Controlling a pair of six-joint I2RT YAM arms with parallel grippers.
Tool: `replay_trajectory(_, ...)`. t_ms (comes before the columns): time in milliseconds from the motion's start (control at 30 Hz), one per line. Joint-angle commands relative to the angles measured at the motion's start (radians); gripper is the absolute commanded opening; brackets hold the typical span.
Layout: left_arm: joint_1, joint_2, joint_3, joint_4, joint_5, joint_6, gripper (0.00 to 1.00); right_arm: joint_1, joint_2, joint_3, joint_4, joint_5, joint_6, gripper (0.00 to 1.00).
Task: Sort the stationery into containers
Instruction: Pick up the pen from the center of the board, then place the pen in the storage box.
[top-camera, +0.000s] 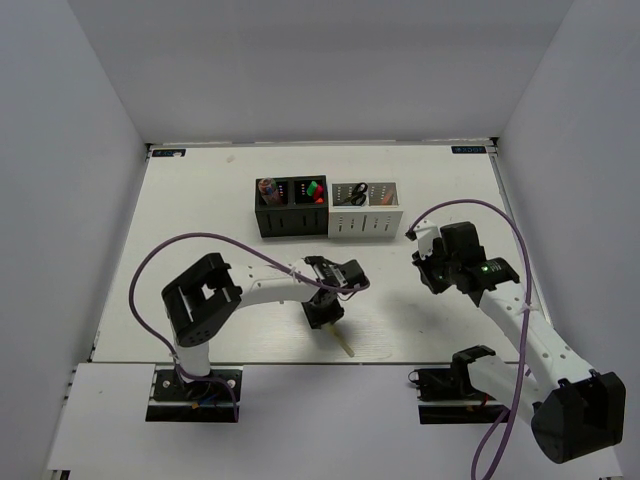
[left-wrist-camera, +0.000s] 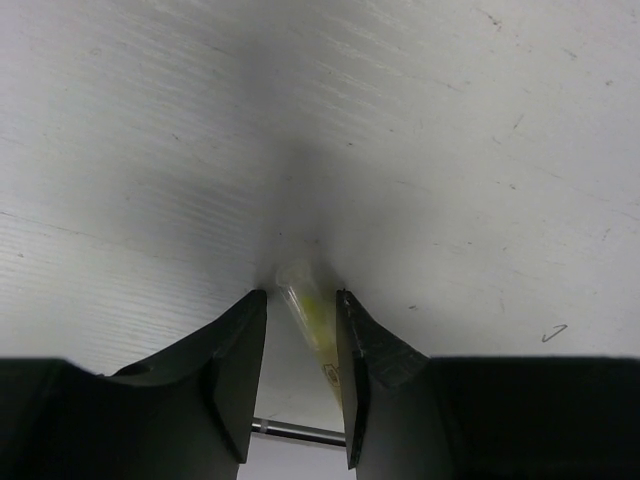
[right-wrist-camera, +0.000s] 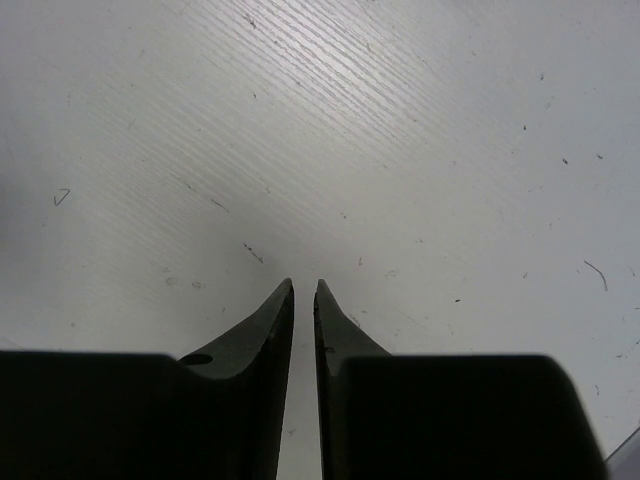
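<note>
A pale yellowish stick (left-wrist-camera: 314, 318) lies on the table between the fingers of my left gripper (left-wrist-camera: 300, 293). It rests against the right finger, and a gap shows on its left side. From above, its end (top-camera: 345, 347) pokes out below my left gripper (top-camera: 325, 318). The containers stand in a row at the back, a black pair (top-camera: 285, 224) and a white pair (top-camera: 365, 226). They hold coloured caps (top-camera: 315, 188) and black-handled scissors (top-camera: 352, 193). My right gripper (top-camera: 424, 240) hovers over bare table right of the row, its jaws (right-wrist-camera: 304, 284) a narrow slit apart and empty.
Purple cables loop from both arms over the table. White walls close in the table at the left, back and right. The arm bases sit at the near edge.
</note>
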Motion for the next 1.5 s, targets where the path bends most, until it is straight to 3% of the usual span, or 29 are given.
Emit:
replay_trajectory(0, -0.017, 0.015, -0.014, -0.052, -0.094, -0.288, 0.44, -0.001, -0.022, 0.034, 0.032, 0.003, 0.002, 0.17)
replay_trajectory(300, -0.032, 0.072, -0.017, -0.103, -0.152, -0.32, 0.2, -0.002, -0.034, 0.031, 0.033, 0.003, -0.001, 0.17)
replay_trajectory(400, -0.029, 0.07, -0.043, -0.072, -0.158, -0.317, 0.13, -0.002, -0.041, 0.028, 0.038, 0.003, 0.0, 0.33)
replay_trajectory(500, -0.017, 0.036, -0.067, -0.031, -0.184, -0.27, 0.07, -0.002, -0.038, 0.026, 0.036, 0.001, 0.0, 0.63)
replay_trajectory(567, -0.006, -0.006, -0.06, -0.021, -0.221, -0.183, 0.04, -0.004, -0.038, 0.026, 0.036, -0.002, -0.003, 0.72)
replay_trajectory(633, 0.007, -0.045, -0.034, -0.005, -0.281, -0.08, 0.0, -0.004, -0.037, 0.026, 0.039, -0.003, -0.001, 0.7)
replay_trajectory(767, 0.04, -0.114, 0.041, 0.061, -0.312, 0.223, 0.0, -0.002, -0.038, 0.026, 0.036, -0.009, -0.004, 0.44)
replay_trajectory(833, 0.061, -0.123, 0.086, 0.084, -0.31, 0.295, 0.0, -0.004, -0.038, 0.025, 0.032, -0.011, -0.004, 0.44)
replay_trajectory(867, 0.067, -0.129, 0.103, 0.098, -0.301, 0.377, 0.0, -0.002, -0.038, 0.025, 0.036, -0.008, -0.004, 0.46)
replay_trajectory(933, 0.086, -0.134, 0.149, 0.178, -0.266, 0.521, 0.0, -0.002, -0.037, 0.026, 0.035, -0.009, -0.004, 0.64)
replay_trajectory(1000, 0.101, -0.14, 0.187, 0.277, -0.217, 0.626, 0.0, -0.004, -0.037, 0.025, 0.036, -0.014, -0.007, 0.69)
replay_trajectory(1067, 0.125, -0.142, 0.229, 0.339, -0.148, 0.723, 0.0, -0.002, -0.035, 0.022, 0.036, -0.019, -0.012, 0.61)
replay_trajectory(1100, 0.133, -0.136, 0.264, 0.354, -0.132, 0.752, 0.0, -0.002, -0.037, 0.023, 0.036, -0.026, -0.012, 0.38)
replay_trajectory(1167, 0.155, -0.122, 0.302, 0.405, -0.067, 0.864, 0.0, -0.002, -0.038, 0.022, 0.033, -0.031, -0.017, 0.13)
replay_trajectory(1200, 0.161, -0.105, 0.345, 0.411, -0.054, 0.887, 0.0, -0.002, -0.035, 0.02, 0.033, -0.029, -0.018, 0.06)
replay_trajectory(1467, 0.224, 0.063, 0.681, 0.508, 0.141, 1.15, 0.0, -0.001, -0.02, 0.02, 0.033, -0.031, -0.02, 0.05)
